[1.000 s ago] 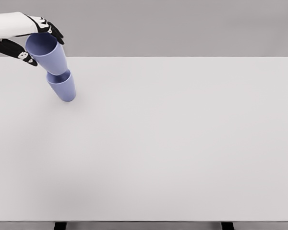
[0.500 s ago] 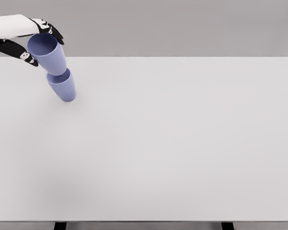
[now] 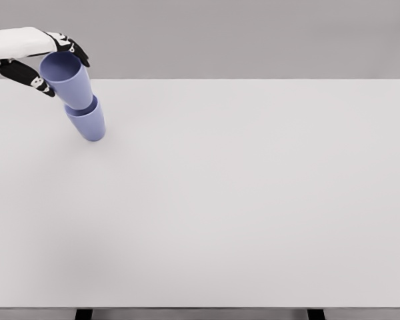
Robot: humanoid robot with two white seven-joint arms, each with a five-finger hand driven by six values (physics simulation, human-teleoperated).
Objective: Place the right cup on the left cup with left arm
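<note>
Two lavender cups stand near the table's far left corner. The upper cup is tilted, its bottom nested in the mouth of the lower cup, which rests on the table. My left hand comes in from the left edge and is shut on the upper cup near its rim. The black fingers curl behind the rim, and the thumb lies on its near left side. The right arm is out of view.
The white table fills most of the view, with its far edge just behind the cups. Two dark legs show under the front edge.
The upper cup has sunk a little deeper into the lower cup and shifted slightly right. The left hand followed it, still at the rim.
</note>
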